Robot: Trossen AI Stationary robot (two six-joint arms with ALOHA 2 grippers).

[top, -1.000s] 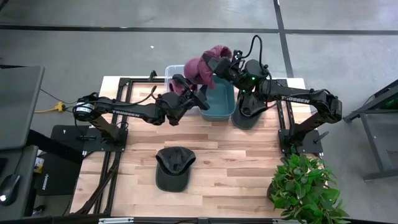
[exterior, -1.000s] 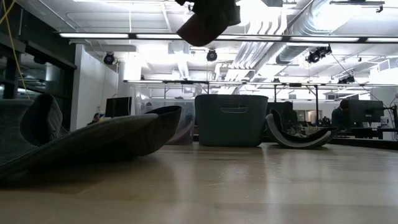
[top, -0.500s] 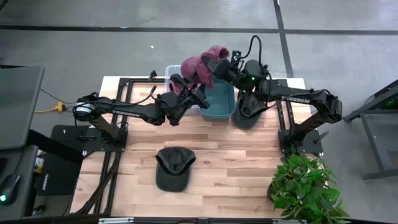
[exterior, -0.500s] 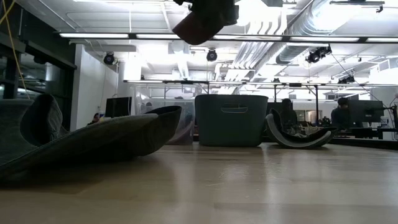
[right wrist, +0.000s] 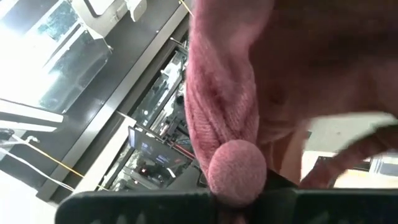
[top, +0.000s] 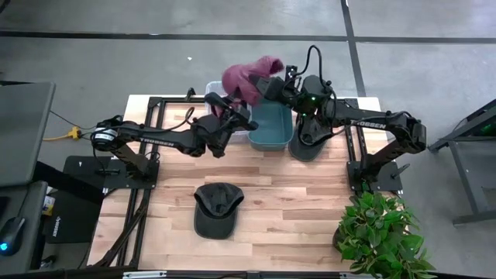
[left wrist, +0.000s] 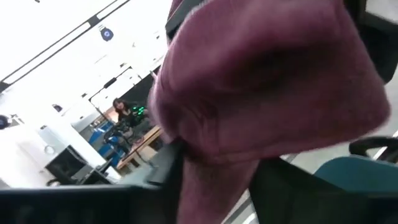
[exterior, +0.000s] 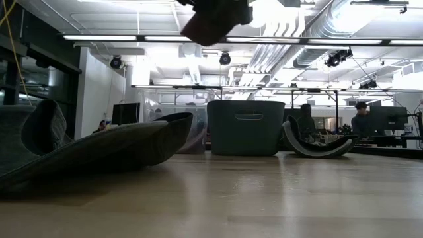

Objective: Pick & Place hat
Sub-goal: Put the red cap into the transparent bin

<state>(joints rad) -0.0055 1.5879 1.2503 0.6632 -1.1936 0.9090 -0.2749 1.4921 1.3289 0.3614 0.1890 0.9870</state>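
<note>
The maroon knit hat (top: 246, 76) hangs in the air between both grippers, above the far left corner of the teal bin (top: 271, 128) and the pale bin (top: 217, 93) beside it. My left gripper (top: 232, 107) comes at it from the near left and is closing on it. My right gripper (top: 268, 85) comes from the right and is shut on it. In the low view the hat (exterior: 210, 21) shows at the top, well above the bin (exterior: 246, 127). The hat fills both wrist views (left wrist: 267, 93) (right wrist: 230, 87). My left gripper is closing on the hat's lower hanging part (left wrist: 211, 180), which is between the two fingers, coming slanting up from the table's near left. The hat is lifted clear and bulges above the fingers. My right gripper pinches a rolled fold of the hat (right wrist: 236, 171) between its fingers, coming level from the table's right. The cloth is bunched in several layers, and the hat is lifted clear of the bins.
A dark cap (top: 217, 209) lies on the table's near middle, close in the low view (exterior: 99, 149). Another dark hat (top: 310, 143) leans against the teal bin's right side. A potted plant (top: 380, 232) stands at the near right corner.
The hat, held by my right gripper, has shifted a little toward the table's left, from over the teal bin's corner toward the pale bin. In the low view the hat has risen slightly and shifted left. My right gripper stays shut on it, and my left is closing.
</note>
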